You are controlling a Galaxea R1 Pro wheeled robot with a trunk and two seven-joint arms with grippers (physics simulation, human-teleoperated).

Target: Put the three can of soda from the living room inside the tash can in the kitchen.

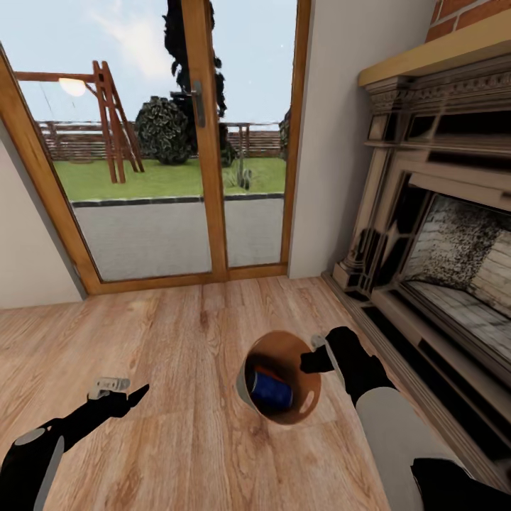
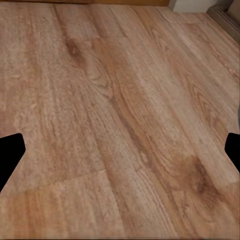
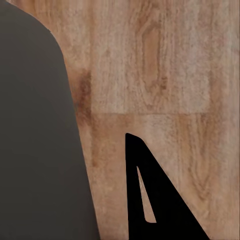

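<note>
Blue and orange are seen inside the round brown open-topped bin point(image 1: 306, 402), where a dark blue soda can point(image 1: 273, 391) lies tilted with an orange can point(image 1: 267, 372) partly hidden just behind it; a third can cannot be made out. The bin is held at its rim by the black right gripper point(image 1: 314, 361), which is closed on that rim, so the cans hang just beside and below its fingers. The black left gripper point(image 1: 125, 394) hovers well apart to the other side, spread wide and empty over the light wood plank floor point(image 1: 177, 333). The right arm is judged the carrier; the glass doors point(image 1: 163, 142) and fireplace point(image 1: 433, 213) lie ahead.
</note>
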